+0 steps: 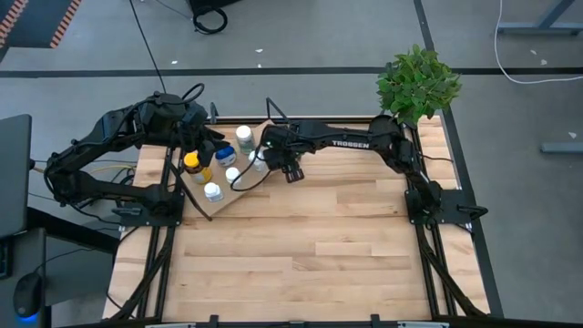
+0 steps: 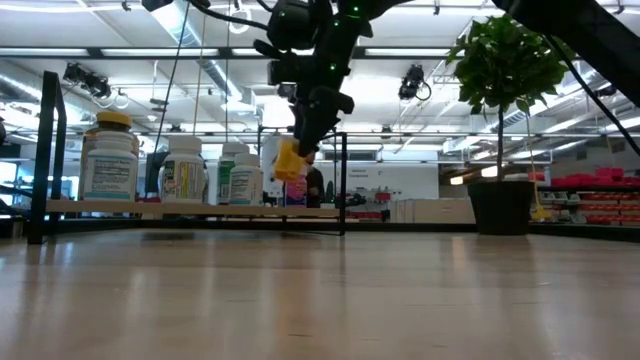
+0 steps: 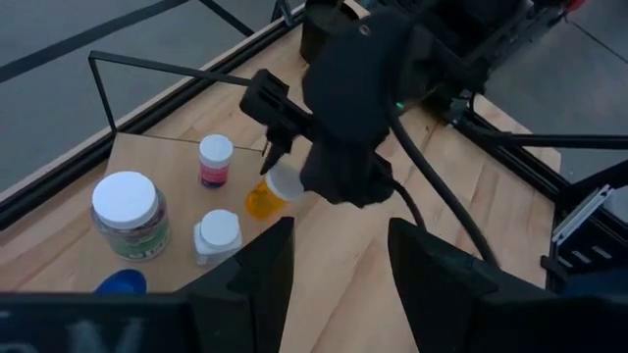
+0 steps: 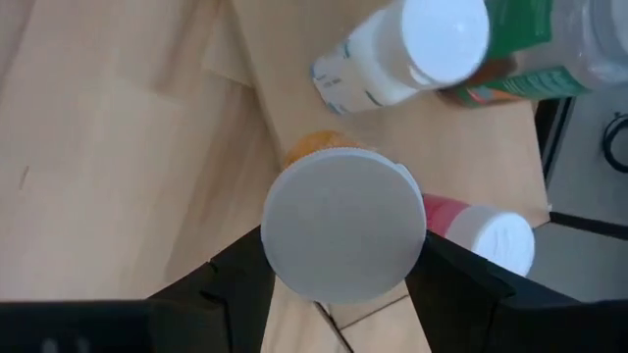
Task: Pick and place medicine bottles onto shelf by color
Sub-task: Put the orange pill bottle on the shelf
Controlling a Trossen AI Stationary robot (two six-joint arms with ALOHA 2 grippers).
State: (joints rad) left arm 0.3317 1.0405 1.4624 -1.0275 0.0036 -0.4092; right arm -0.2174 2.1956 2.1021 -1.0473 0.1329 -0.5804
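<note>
The shelf board lies at an angle on the table's far left, with its black wire frame around it. Several bottles stand upright on it: a yellow-capped amber one, a blue one, white-capped ones, and in the left wrist view a large green-labelled one and a pink-labelled one. My right gripper is over the board, shut on an orange bottle. My left gripper hovers open above the board's left part. My right gripper pinches the orange bottle by its white cap, one finger on each side of it. The fingers come from above, pointing down. The bottle hangs tilted below them, orange body lowermost, lifted clear of the shelf board.
A potted plant stands at the table's far right corner, its black pot on the tabletop. The slatted tabletop stretches toward the near edge. Black frame rails run along both sides.
</note>
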